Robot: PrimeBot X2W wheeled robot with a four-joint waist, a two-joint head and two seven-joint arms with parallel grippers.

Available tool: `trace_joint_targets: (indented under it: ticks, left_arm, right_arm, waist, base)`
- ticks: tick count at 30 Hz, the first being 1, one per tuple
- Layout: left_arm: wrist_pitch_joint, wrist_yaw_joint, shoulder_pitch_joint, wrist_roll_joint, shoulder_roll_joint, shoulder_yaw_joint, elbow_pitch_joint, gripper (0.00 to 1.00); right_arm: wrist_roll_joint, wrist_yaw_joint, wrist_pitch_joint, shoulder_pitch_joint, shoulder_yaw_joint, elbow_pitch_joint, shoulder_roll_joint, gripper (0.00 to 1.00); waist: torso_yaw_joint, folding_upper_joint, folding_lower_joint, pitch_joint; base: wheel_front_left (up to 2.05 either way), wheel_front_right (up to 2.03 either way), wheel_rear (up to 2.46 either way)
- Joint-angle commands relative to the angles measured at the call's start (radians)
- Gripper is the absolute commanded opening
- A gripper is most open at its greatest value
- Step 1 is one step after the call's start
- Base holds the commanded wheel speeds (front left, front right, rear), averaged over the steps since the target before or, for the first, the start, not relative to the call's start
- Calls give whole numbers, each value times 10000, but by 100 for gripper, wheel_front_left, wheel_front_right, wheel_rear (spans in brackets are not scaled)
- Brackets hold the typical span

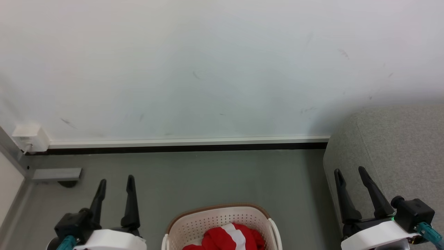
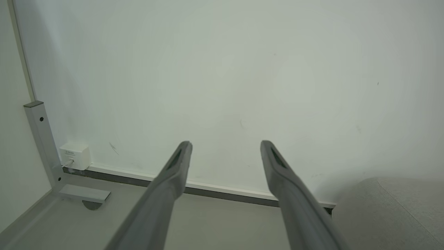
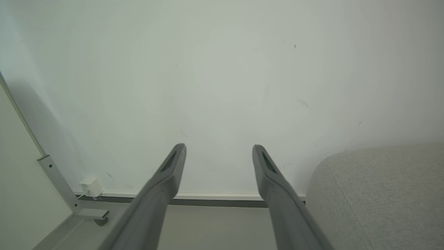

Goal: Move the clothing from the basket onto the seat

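The clothing [image 1: 227, 239] lies in the basket [image 1: 194, 222] on the floor [image 1: 208, 173]; the seat [image 1: 399, 146] stands right. Left gripper [image 1: 116, 182] and right gripper [image 1: 349, 173]: fingers spread, empty.

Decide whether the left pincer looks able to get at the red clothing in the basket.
Probably yes: the left pincer stands open beside the basket, and nothing covers the red clothing inside.
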Motion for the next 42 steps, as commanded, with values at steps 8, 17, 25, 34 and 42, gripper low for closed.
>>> trace_joint_targets:
  ticks: [8,17,25,34,42]
  left_arm:
    - [-264,97,121,923,67,0,-132,100]
    - [-420,155,159,1603,56,-34,-169,100]
    - [-507,206,149,2021,50,-46,-165,100]
    - [-507,184,166,1977,39,-30,-71,100]
    - [-507,174,126,1948,34,8,-24,100]
  right_arm:
    - [-768,-18,-261,-203,157,8,-100,100]
    - [-1357,-20,-421,-224,285,41,-117,100]
    - [-1745,-21,-515,-249,369,37,-92,100]
    - [-1689,-21,-515,-242,372,59,-80,100]
    - [-1663,-21,-515,-250,356,111,-69,100]
  waist:
    - [-46,0,0,-13]
    - [-76,0,0,-50]
    - [-93,0,0,-56]
    - [-97,0,0,-64]
    - [-114,0,0,-35]
  base:
    - [0,0,0]
    - [0,0,0]
    - [0,0,0]
    - [0,0,0]
    - [0,0,0]
